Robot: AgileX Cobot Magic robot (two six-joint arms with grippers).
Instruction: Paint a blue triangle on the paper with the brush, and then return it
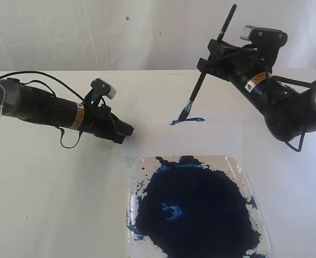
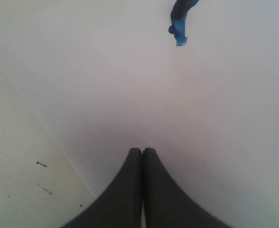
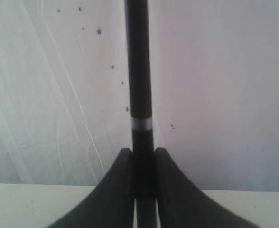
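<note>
My right gripper [image 1: 208,63] is shut on the brush [image 1: 203,78], a thin black handle that slants up to the right. The blue-stained tip [image 1: 184,114] touches the white paper [image 1: 158,105], where a short blue stroke [image 1: 190,120] lies; no blue triangle is in view. In the right wrist view the handle [image 3: 139,71] runs straight out between the right gripper's [image 3: 142,153] fingers. My left gripper [image 1: 127,130] rests shut and empty just above the paper, left of the stroke. The left wrist view shows this gripper [image 2: 142,150] shut, with the brush tip [image 2: 178,33] far ahead on the paper [image 2: 187,104].
A clear square tray [image 1: 238,167] holding a large dark blue paint pool [image 1: 195,207] sits at the front, below the stroke. The paper's edge [image 2: 44,133] runs diagonally beside the left gripper. A white backdrop [image 1: 120,32] rises behind the table.
</note>
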